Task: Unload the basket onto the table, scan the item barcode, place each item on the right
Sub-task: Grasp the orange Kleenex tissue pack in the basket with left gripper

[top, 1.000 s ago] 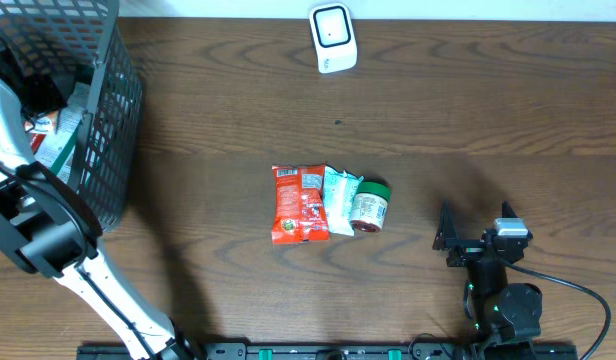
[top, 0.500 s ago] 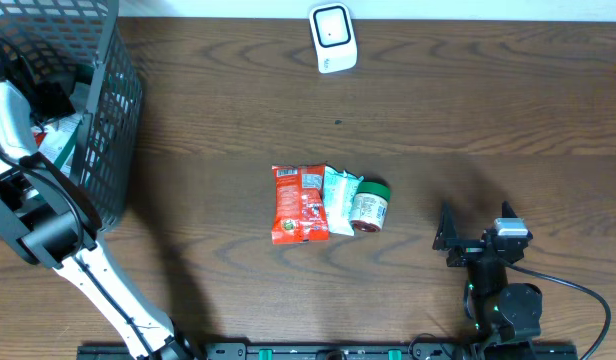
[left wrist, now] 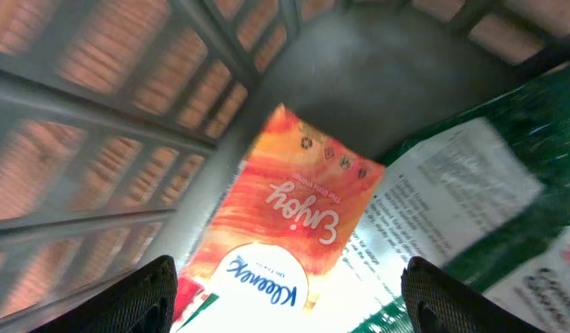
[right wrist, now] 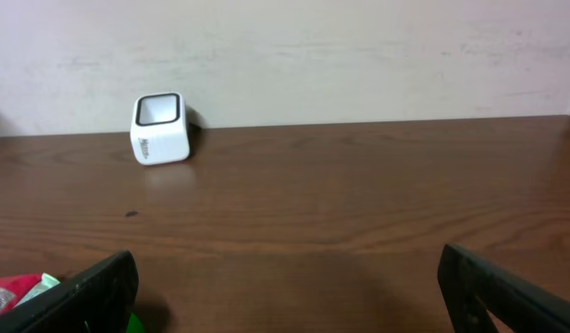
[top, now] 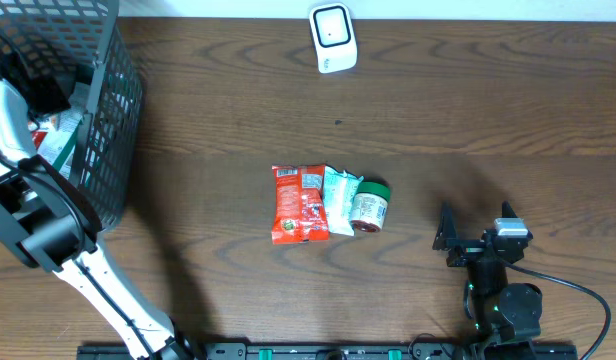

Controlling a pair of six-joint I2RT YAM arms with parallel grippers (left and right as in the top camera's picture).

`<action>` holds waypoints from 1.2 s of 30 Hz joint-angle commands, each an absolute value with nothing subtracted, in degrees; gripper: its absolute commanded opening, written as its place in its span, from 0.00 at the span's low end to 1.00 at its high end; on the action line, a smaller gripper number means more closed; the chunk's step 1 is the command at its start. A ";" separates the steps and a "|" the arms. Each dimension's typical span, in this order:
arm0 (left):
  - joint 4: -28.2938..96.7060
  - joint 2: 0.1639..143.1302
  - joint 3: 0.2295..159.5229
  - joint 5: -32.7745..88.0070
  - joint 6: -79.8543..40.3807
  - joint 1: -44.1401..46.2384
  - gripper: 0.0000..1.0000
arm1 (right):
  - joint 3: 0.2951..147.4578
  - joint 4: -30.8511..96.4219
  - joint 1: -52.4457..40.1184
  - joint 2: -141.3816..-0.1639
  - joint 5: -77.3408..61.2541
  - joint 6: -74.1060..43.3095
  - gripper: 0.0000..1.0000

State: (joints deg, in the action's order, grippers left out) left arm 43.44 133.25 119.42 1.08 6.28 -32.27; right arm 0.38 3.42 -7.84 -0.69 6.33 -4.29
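My left gripper (left wrist: pixel 290 296) is inside the grey plastic basket (top: pixel 113 120) at the table's far left. It is open and hovers over an orange Kleenex tissue pack (left wrist: pixel 299 222), holding nothing. A green packet with white print (left wrist: pixel 470 194) lies beside the pack. The white barcode scanner (top: pixel 333 38) stands at the back centre and also shows in the right wrist view, scanner (right wrist: pixel 161 129). My right gripper (top: pixel 475 222) rests near the front right, open and empty. No barcode is readable in any view.
Three items lie side by side mid-table: a red snack packet (top: pixel 299 204), a pale teal packet (top: pixel 339 200) and a green-lidded can (top: pixel 371 207). The basket's plastic walls (left wrist: pixel 100 102) stand close around my left gripper.
My left arm has shifted slightly inside the basket. The right arm and the items on the table have not moved.
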 commanded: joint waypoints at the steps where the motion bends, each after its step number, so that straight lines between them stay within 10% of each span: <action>1: 43.40 130.02 119.13 0.36 6.66 -32.97 0.78 | 0.32 3.60 -7.16 -0.43 7.01 -4.05 0.99; 25: 37.39 133.67 110.10 0.64 5.30 -34.33 0.77 | 0.32 3.60 -7.16 -0.43 7.01 -4.05 0.99; 28: 37.30 133.67 109.93 1.04 5.30 -34.30 0.51 | 0.32 3.60 -7.16 -0.43 7.03 -4.08 0.99; 36: 37.43 131.98 110.02 1.04 5.28 -34.26 0.30 | 0.32 3.62 -7.16 -0.43 7.01 -4.05 0.99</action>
State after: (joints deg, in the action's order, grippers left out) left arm 37.23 132.73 110.04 1.13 5.67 -34.11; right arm 0.38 3.42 -7.84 -0.69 6.33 -4.29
